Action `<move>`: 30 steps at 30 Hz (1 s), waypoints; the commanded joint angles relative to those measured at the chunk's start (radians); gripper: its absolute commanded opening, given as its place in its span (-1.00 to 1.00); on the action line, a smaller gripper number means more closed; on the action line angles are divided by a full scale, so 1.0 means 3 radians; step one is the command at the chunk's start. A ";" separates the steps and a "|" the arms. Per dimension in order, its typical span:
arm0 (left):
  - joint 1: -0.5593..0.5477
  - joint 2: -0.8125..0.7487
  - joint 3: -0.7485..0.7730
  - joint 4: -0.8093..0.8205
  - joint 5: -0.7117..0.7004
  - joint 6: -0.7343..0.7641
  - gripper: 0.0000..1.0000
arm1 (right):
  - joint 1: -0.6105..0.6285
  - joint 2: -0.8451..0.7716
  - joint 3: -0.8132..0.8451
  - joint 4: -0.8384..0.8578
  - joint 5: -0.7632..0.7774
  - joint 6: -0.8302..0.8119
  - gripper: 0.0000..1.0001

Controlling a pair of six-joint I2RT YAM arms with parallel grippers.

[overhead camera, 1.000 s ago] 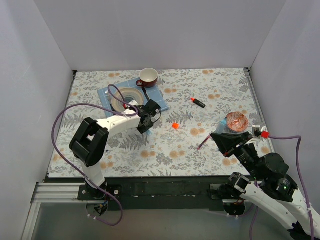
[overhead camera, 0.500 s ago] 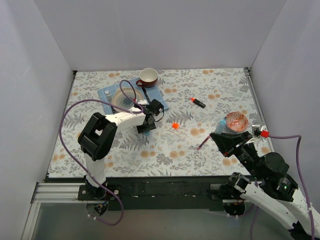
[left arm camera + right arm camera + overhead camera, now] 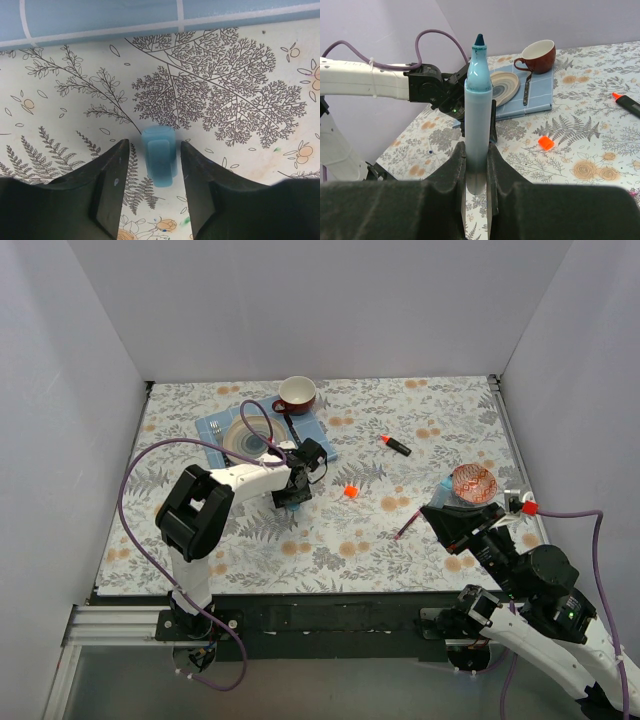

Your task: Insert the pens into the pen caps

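Right gripper [image 3: 476, 152] clamps chunky light-blue plastic marker [image 3: 479, 100] upright, dark teal tip up. Behind: white left arm [image 3: 370, 85], purple cable [image 3: 427, 36] (its jaws hidden by marker). On floral tablecloth [image 3: 580, 145]: small bright orange cap [image 3: 546, 143]; black orange-tipped highlighter [image 3: 629, 103] at right edge. Maroon cup [image 3: 540, 55] at far edge of blue mat [image 3: 540, 100].

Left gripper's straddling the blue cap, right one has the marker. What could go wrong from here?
1. The light-blue cap lies flat between the left gripper's open jaws, with a gap on each side. An off-centre close could roll it or squeeze it out.
2. The right gripper clamps the light-blue marker near its base, tip up. Pushing the cap on could tilt it.
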 commanded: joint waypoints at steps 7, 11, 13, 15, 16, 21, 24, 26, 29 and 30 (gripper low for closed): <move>0.0004 0.0217 0.0122 -0.0121 0.0013 -0.0045 -0.69 | -0.0002 -0.0050 0.0118 0.0083 0.0027 -0.0039 -0.97; 0.0004 0.0115 0.0065 -0.0095 0.0028 -0.0060 -1.00 | 0.0003 -0.0045 0.0056 0.0073 -0.0028 0.0017 -0.97; 0.0004 0.0008 -0.0006 -0.0029 0.0064 -0.0085 -1.00 | 0.0003 0.0006 0.0000 0.0088 -0.0085 0.0048 -0.97; 0.0004 -0.0226 -0.0057 0.0037 0.0155 -0.0096 -1.00 | 0.0003 0.0123 -0.0041 0.0104 -0.0202 0.0094 -0.97; -0.0001 -0.0319 -0.0113 0.0144 0.0191 -0.0101 -1.00 | 0.0003 0.0185 -0.0076 0.0124 -0.0258 0.0109 -0.97; -0.0052 -0.1040 -0.0399 0.0645 0.0528 -0.0060 -1.00 | 0.0003 0.0650 -0.0271 0.0359 -0.0611 0.0242 -0.97; -0.0129 -0.1500 -0.0650 0.1090 0.0814 0.0022 -1.00 | 0.0003 0.0890 -0.0485 0.0752 -0.0836 0.0380 -0.97; -0.0205 -0.1756 -0.0813 0.1366 0.0912 0.0042 -1.00 | 0.0003 0.1104 -0.0598 0.0946 -0.0928 0.0447 -0.97; -0.0328 -0.2037 -0.0962 0.1642 0.1040 0.0022 -1.00 | 0.0003 0.1472 -0.0670 0.1253 -0.1025 0.0518 -0.97; -0.0354 -0.2094 -0.1054 0.1704 0.1061 0.0007 -1.00 | 0.0008 0.1565 -0.0705 0.1467 -0.1102 0.0524 -0.97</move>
